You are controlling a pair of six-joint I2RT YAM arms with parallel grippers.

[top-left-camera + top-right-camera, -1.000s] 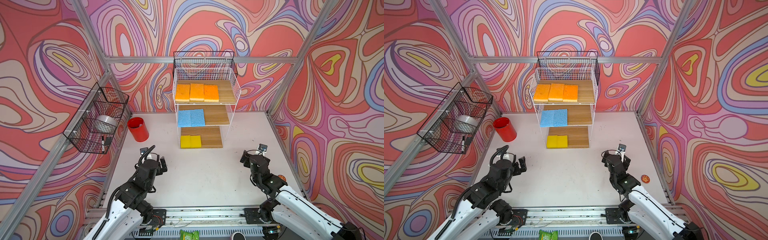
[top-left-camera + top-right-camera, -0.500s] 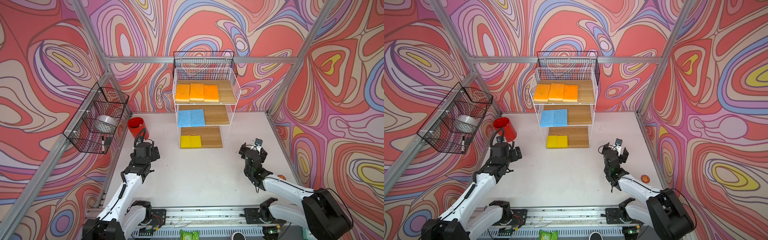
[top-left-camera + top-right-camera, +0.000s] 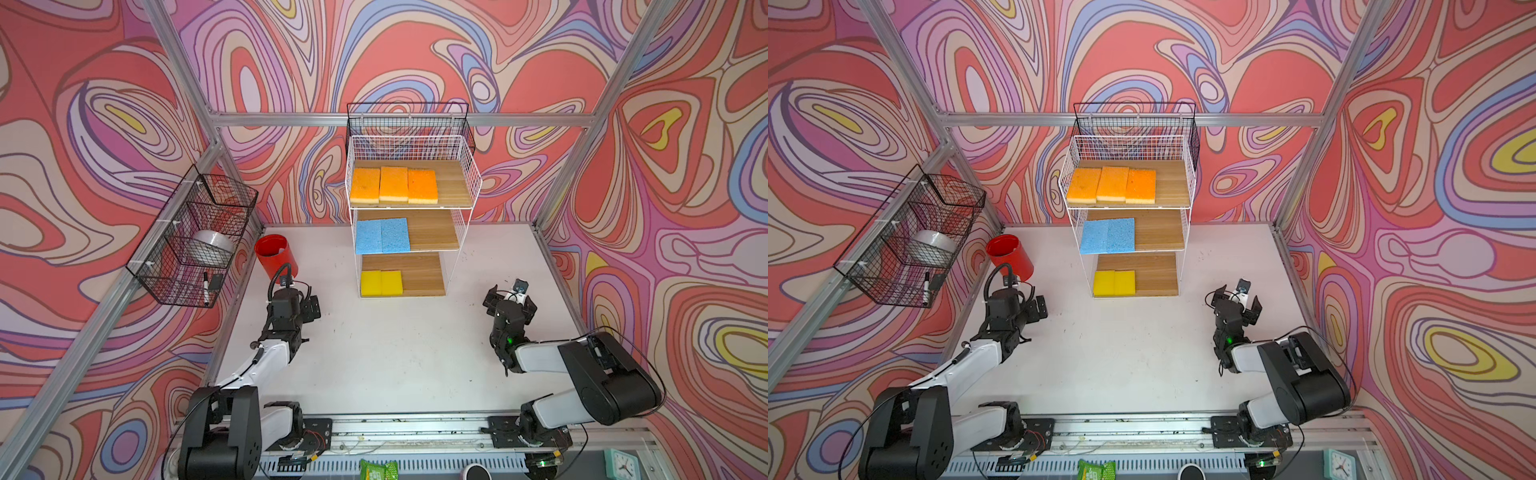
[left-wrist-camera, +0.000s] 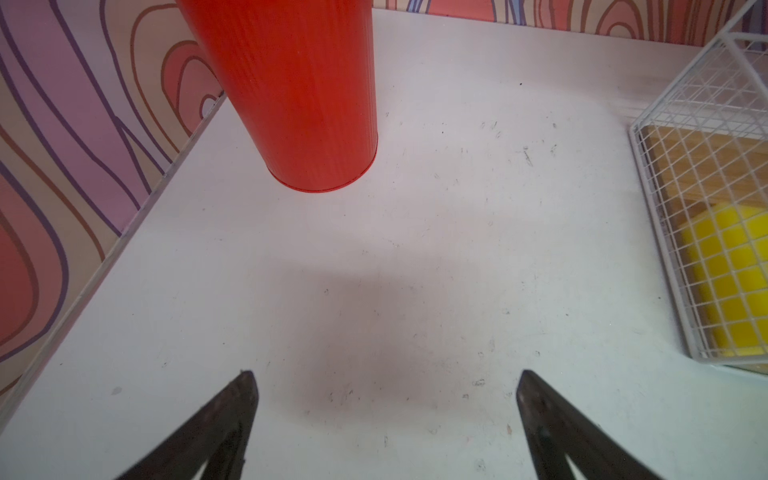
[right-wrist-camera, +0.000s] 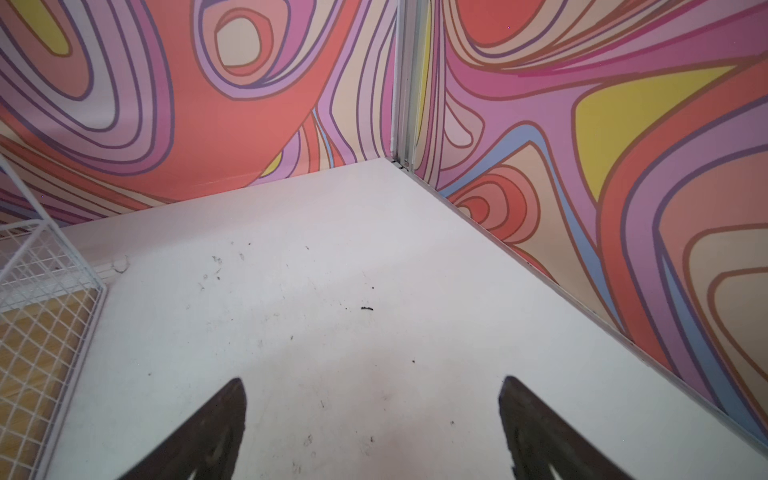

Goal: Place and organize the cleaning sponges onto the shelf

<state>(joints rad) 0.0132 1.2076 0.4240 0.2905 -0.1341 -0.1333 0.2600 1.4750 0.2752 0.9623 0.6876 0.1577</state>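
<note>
Seven flat rectangular cleaning sponges to account for, all on the tall white wire-grid shelf [image 3: 453, 187] with three wooden tiers, at the far centre of the white table [image 3: 395, 353].

- Top tier: three orange sponges with a pale yellow layer [image 3: 394, 185], touching side by side, at the left end.
- Middle tier: two light blue sponges [image 3: 382, 235], touching, at the left end.
- Bottom tier: two bright yellow sponges [image 3: 381, 283], touching, at the left end.

Long axes near-to-far, as far as can be judged. Rows left-to-right.

Left gripper [image 4: 384, 380]: spread wide, nothing held, low over bare table just near of the red cylindrical cup [image 3: 274, 257], left of the shelf. Right gripper [image 5: 372, 384]: spread wide, nothing held, right of the shelf, facing the far right corner.

Bearing to the sponges: far and right from the left gripper, far and left from the right gripper. Nearer to the rows: left arm, given the left-end placement.

No loose sponge visible on the table. Treat placement as probably complete. For any realignment, approach from the open near side of a tier, jaws across the short axis.
</note>
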